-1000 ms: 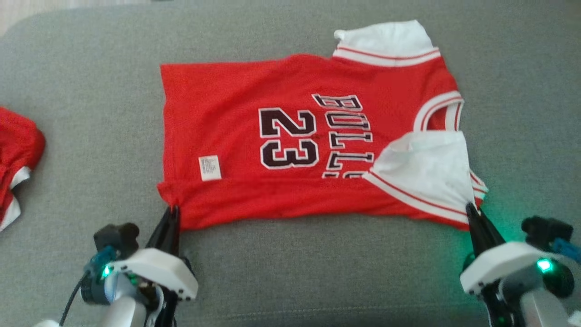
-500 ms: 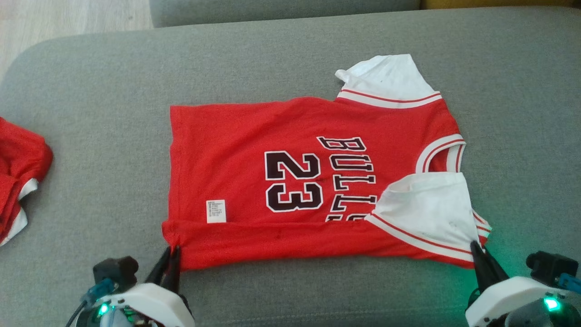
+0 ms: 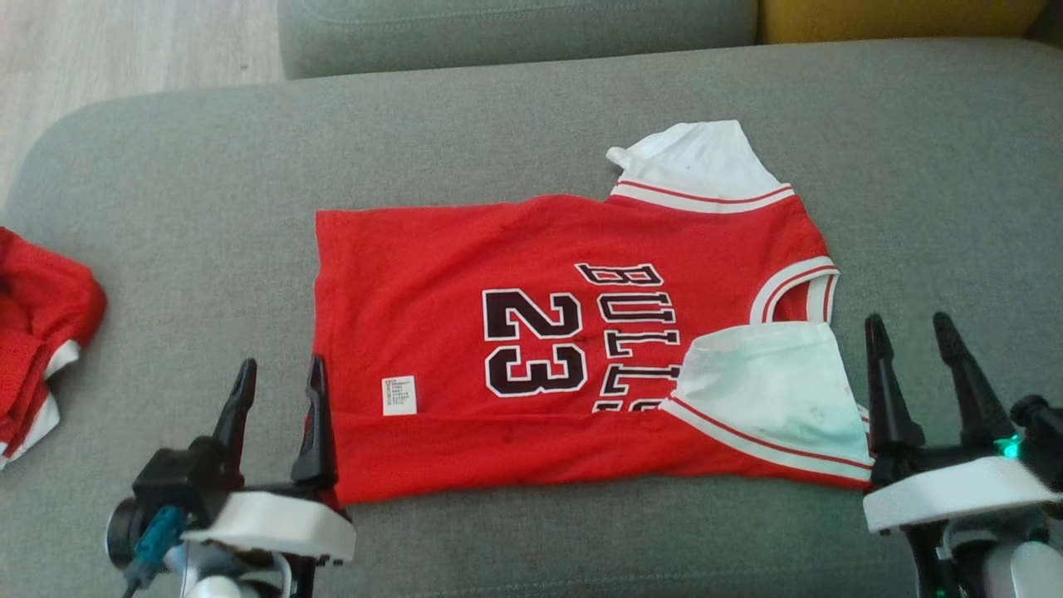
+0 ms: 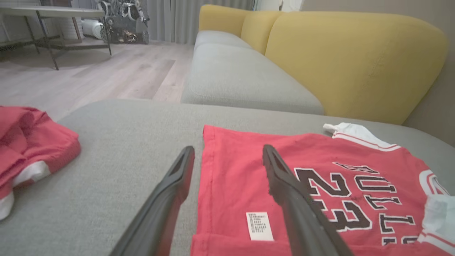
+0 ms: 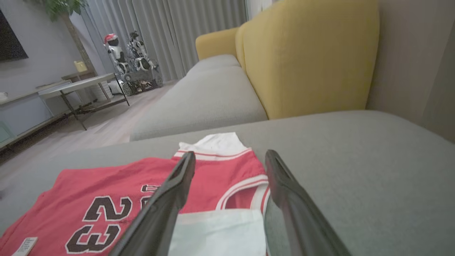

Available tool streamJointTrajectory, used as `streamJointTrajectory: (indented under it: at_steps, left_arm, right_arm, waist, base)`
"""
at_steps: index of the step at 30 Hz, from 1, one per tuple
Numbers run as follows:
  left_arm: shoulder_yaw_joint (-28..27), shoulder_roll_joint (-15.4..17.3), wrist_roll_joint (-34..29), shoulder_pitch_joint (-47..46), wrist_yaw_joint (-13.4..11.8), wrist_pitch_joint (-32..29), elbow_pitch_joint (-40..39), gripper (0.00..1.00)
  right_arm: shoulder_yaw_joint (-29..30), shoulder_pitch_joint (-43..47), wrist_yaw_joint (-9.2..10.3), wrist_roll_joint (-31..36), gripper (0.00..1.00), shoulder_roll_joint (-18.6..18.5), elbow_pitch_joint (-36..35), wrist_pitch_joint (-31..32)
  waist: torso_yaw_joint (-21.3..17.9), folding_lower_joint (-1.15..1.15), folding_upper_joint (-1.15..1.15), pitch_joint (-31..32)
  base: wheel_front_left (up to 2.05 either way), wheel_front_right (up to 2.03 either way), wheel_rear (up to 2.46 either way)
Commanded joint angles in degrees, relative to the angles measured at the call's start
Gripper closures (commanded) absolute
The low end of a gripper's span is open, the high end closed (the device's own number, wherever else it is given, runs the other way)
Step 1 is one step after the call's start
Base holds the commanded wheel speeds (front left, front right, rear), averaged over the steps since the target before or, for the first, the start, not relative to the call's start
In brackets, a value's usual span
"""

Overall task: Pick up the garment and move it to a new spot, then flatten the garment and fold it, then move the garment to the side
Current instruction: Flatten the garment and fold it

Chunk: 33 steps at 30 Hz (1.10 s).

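A red mesh jersey with white sleeves and dark "BULLS 23" lettering [image 3: 531, 332] lies flat in the middle of the grey fabric sofa seat [image 3: 166, 208], its near edge folded up over itself. The left gripper [image 3: 281, 362] sits at the jersey's near left corner, fingers spread apart and holding nothing; one finger crosses in front of that corner. The right gripper [image 3: 906, 320] stands just beside the near white sleeve [image 3: 764, 382], fingers likewise apart and empty. A crumpled red-and-white cloth [image 3: 37, 324] lies well off to the left, partly out of sight. A yellow sofa backrest [image 4: 355, 60] rises behind. The near sleeve covers the end of the lettering, and the print on the small white label [image 3: 399, 395] is too small to read.
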<state>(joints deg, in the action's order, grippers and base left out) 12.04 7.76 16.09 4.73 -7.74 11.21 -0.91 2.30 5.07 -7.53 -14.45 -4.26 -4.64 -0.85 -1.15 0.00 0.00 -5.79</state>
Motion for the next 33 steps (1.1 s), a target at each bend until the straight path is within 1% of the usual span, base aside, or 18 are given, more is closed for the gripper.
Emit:
streamJointTrajectory:
  at_steps: [1, 8, 17, 21, 25, 28, 33]
  left_arm:
    - [-1.79, 0.51, -0.85, -2.53, -0.55, 0.6, -2.6, 0.0]
    - [-1.06, 1.01, -1.97, -2.24, -1.58, -0.99, -3.82, 0.0]
    - [-0.73, 1.09, -2.0, -2.75, -2.06, -1.5, -3.56, 0.0]
    - [-0.34, 0.97, -1.15, -5.14, -1.04, -1.9, -2.69, 0.0]
    - [0.63, 1.0, -0.79, -11.32, 0.91, -2.76, 0.13, 0.0]
    - [0.76, 0.81, 0.08, -17.7, 2.52, -3.69, 4.9, 0.0]
    - [-0.53, 0.56, 2.26, -28.74, 4.47, -4.95, 16.52, 0.0]
  right_arm:
    - [-1.58, -1.77, 0.04, 0.55, 0.0, -0.92, -3.26, -0.5]
    - [-2.92, -0.83, 0.04, 1.05, 0.0, -0.55, -6.93, 0.87]
    - [-3.5, -0.26, 0.04, 0.95, 0.0, -0.07, -7.83, 1.94]
    - [-3.6, -0.66, 0.04, 0.53, 0.0, 0.03, -7.7, 2.12]
    - [-3.75, -1.93, 0.04, 0.23, 0.0, -0.07, -8.05, 2.21]
    - [-4.23, -3.54, 0.04, -0.14, 0.0, -0.31, -8.19, 2.27]
    - [-5.59, -6.18, 0.04, -0.9, 0.0, -0.6, -7.89, 2.04]
  waist:
    - [0.09, 0.0, 0.0, 0.37]
    - [-0.02, 0.0, 0.0, 1.06]
    - [0.09, 0.0, 0.0, 0.4]
    - [0.18, 0.0, 0.0, -0.84]
    - [0.28, 0.0, 0.0, -3.23]
    - [-0.02, 0.0, 0.0, -5.5]
    - [-1.03, 0.0, 0.0, -9.29]
  base:
    - [0.0, 0.0, 0.0]
    - [0.0, 0.0, 0.0]
    - [0.0, 0.0, 0.0]
    - [0.0, 0.0, 0.0]
    - [0.0, 0.0, 0.0]
    - [0.0, 0.0, 0.0]
    - [0.0, 0.0, 0.0]
